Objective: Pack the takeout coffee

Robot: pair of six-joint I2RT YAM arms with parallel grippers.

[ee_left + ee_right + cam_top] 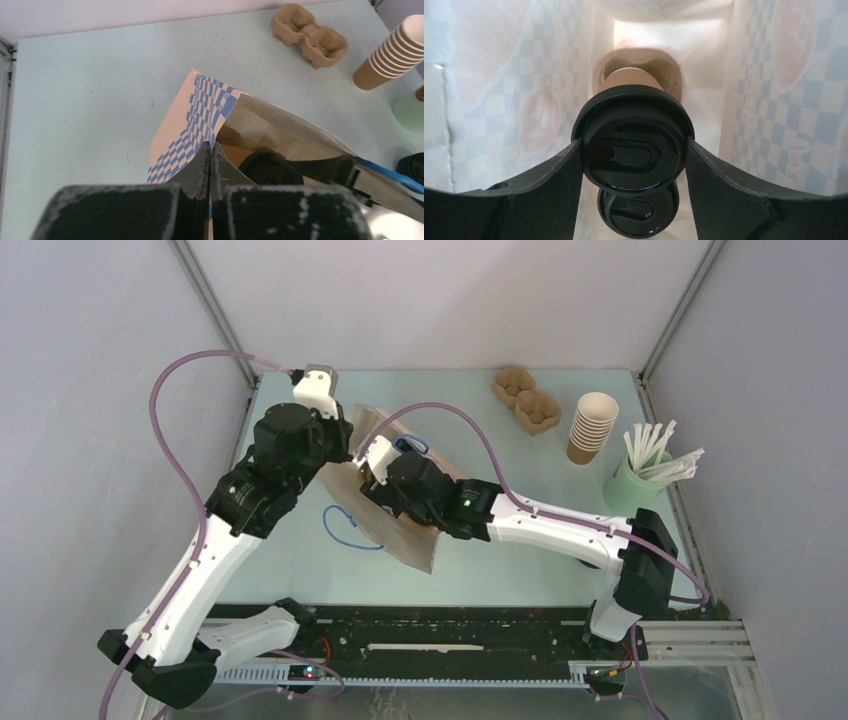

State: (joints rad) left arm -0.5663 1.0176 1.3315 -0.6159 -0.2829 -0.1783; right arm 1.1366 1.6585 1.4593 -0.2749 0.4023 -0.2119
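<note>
Loading looks under way: left pincer (210, 152) clenched on the bag (200, 107) rim, right pincer (634, 152) grasping a cup (633, 135) mid-frame inside; next, probably set it down and release.

two lidded cups (634, 167), one in the right gripper (634, 146) and one just below it, inside one checked paper bag (489, 100); well beyond the gripper, one pulp carrier (539, 411), one cup stack (592, 427), one straw holder (630, 490).

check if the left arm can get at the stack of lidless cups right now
Probably not: the left tool is shut on the edge of the paper bag, and the cup stack stands far right, past the right arm.
</note>
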